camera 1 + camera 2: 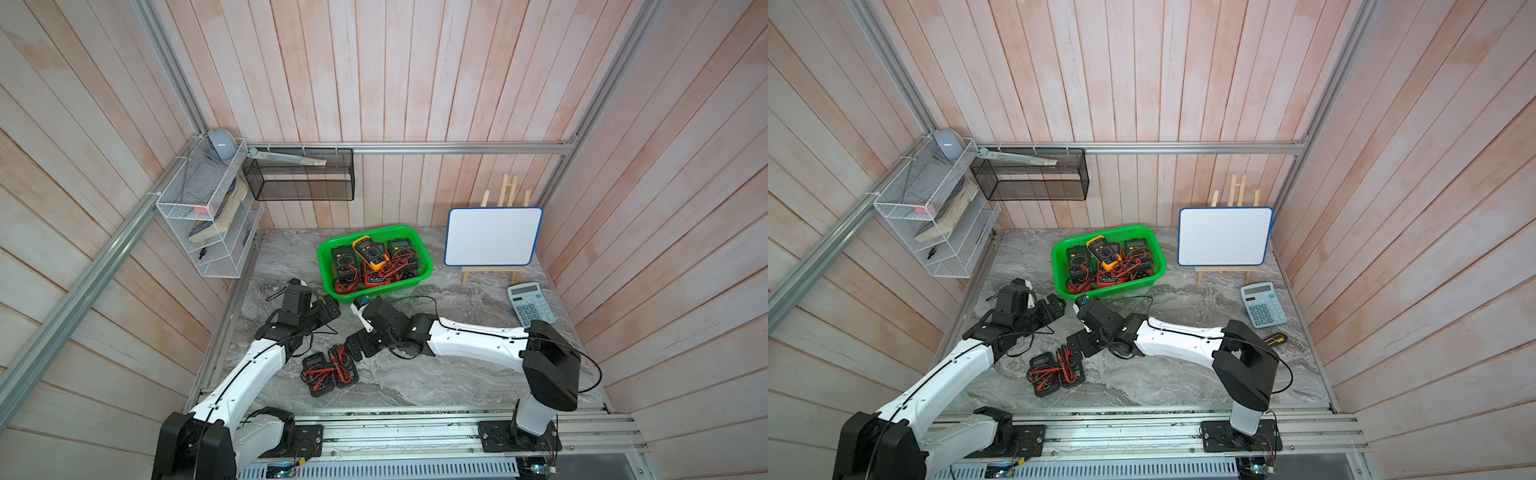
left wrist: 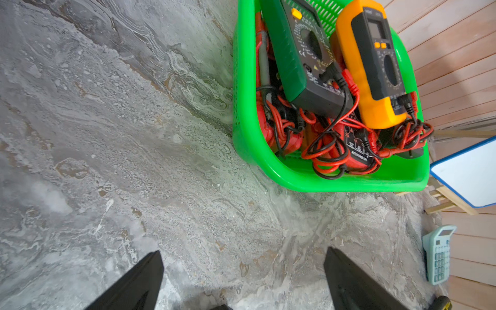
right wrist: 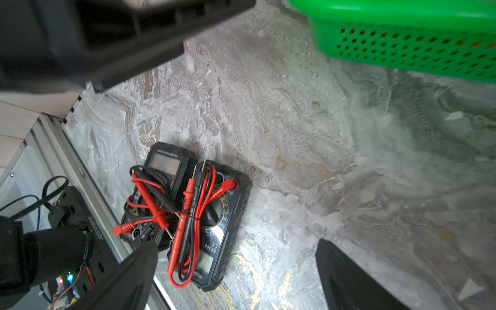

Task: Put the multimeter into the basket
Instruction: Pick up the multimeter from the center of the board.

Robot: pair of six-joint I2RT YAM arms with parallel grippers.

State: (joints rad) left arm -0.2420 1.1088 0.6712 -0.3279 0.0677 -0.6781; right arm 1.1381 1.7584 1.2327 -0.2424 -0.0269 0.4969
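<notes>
**Lining up the next pick**

Two black rectangular multimeters (image 1: pixel 330 371) lie flat on the grey marbled worktop (image 1: pixel 436 382). They sit side by side and touching, each with red and black test leads (image 3: pixel 193 204) bundled loosely across its face. They are well apart from the bright green perforated plastic basket (image 1: pixel 322 266), which stands toward the back wall. The basket already holds several meters, with a yellow-cased multimeter (image 1: pixel 370 253) on top.

The right end effector (image 3: pixel 236 241) hangs just beside the pair, jaws spread wide and empty, and its wrist view looks down along both cases. The left end effector (image 2: pixel 243 251) is also wide open and empty, over bare worktop near the basket's front corner.

The step in hand looks like the approach to a grasp by the right arm. The case on the open side, away from the left arm, seems the better target because its free long edge is on the right arm's side. One finger still has to enter the seam where the two cases touch, so the end effector should square up to the case and come straight down. Closing low on the case walls, under the lead bundle, should stop a loop from snagging or dragging the neighbour. A high lift should clear the basket's flared rim.
</notes>
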